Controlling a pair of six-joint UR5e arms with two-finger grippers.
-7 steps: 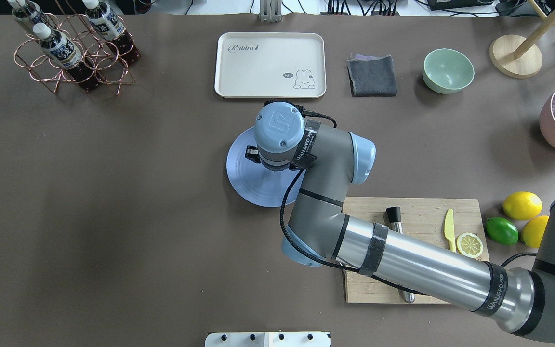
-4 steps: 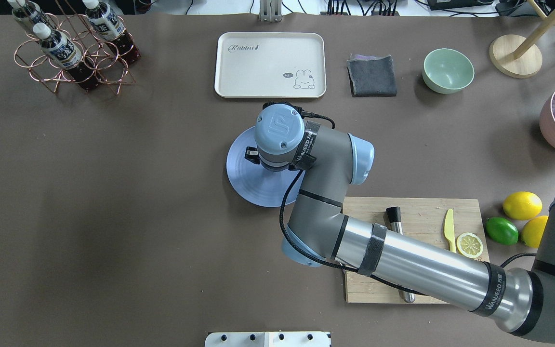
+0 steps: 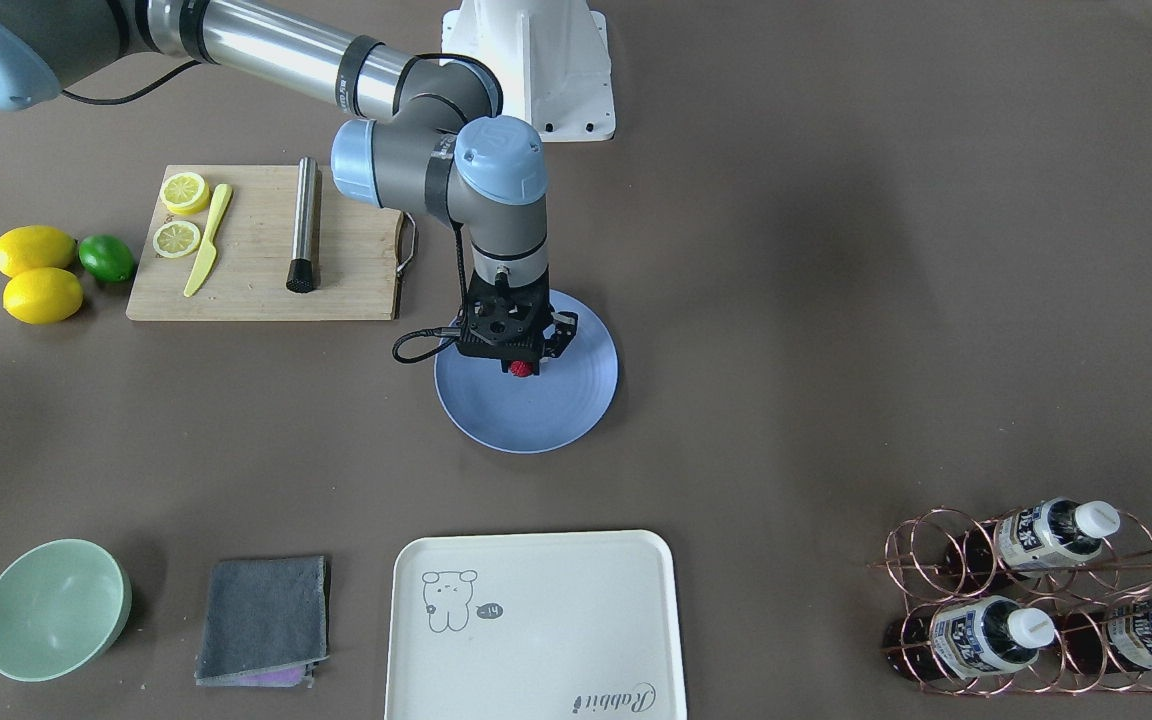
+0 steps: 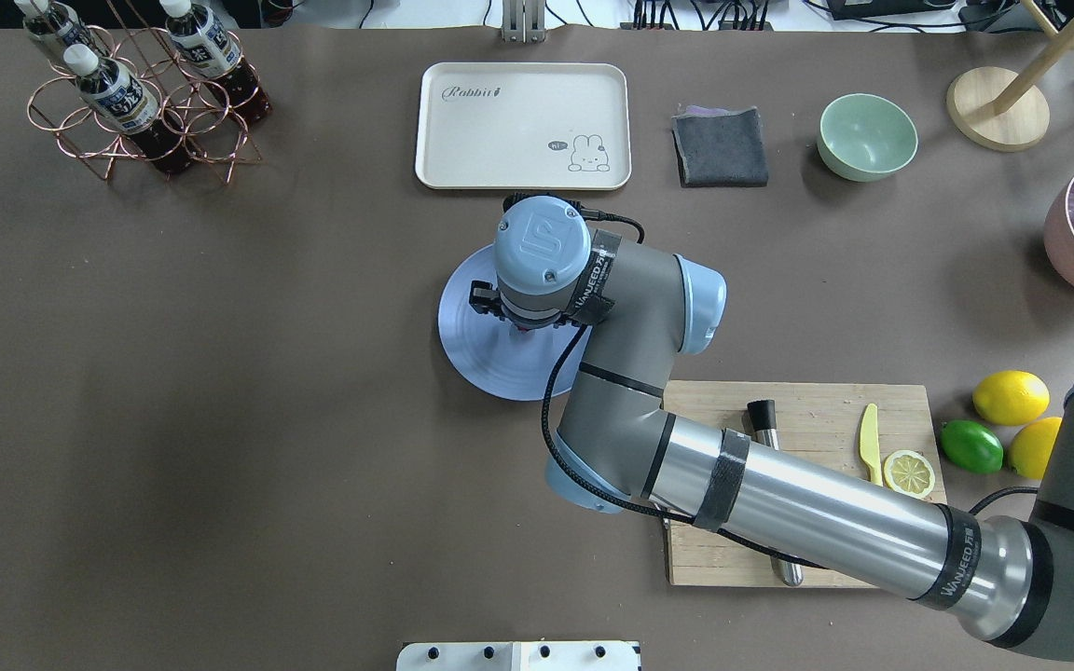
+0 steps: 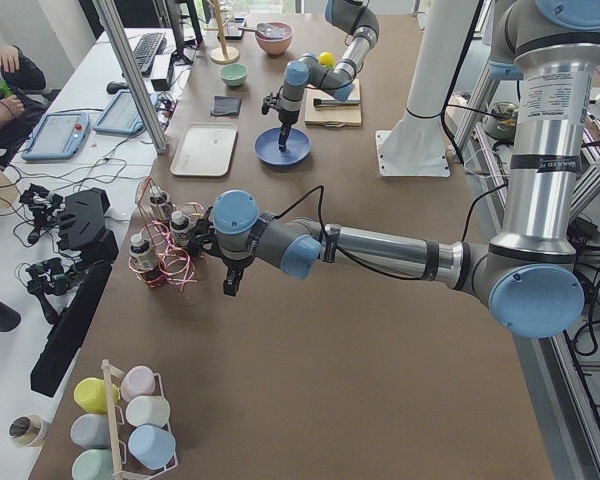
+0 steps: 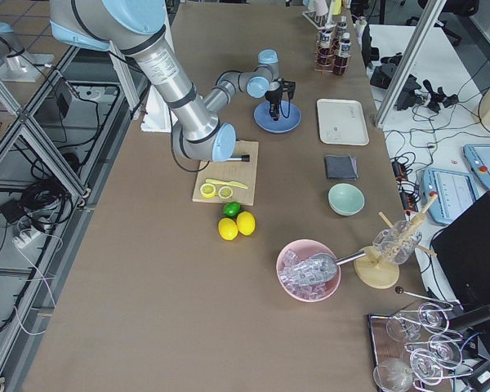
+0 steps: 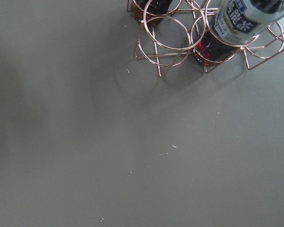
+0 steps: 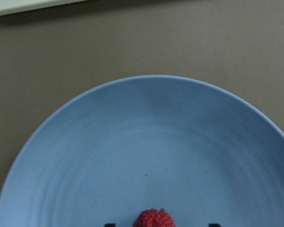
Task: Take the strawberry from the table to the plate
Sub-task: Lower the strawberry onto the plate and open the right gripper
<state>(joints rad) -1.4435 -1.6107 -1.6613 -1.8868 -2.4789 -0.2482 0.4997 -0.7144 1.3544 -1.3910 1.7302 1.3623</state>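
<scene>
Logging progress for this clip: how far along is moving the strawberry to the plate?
Done: the strawberry is at the plate, apparently resting on it. In hand: the right hand hangs just above it, open wider than the berry, so the release looks made. Remaining: lifting the hand away.

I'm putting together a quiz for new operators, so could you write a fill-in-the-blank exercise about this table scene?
The tiny dark-red bumpy strawberry sits on the round blue-grey ____.
The gripper directly above it, jaws apart, belongs to the robot's ____ arm.
Beside the yellow plastic knife on the wooden cutting board lie ____ lemon slices.
The folded grey cloth lies between the pale green bowl and the cream rectangular ____.
Missing words: plate; right; two; tray.
</scene>
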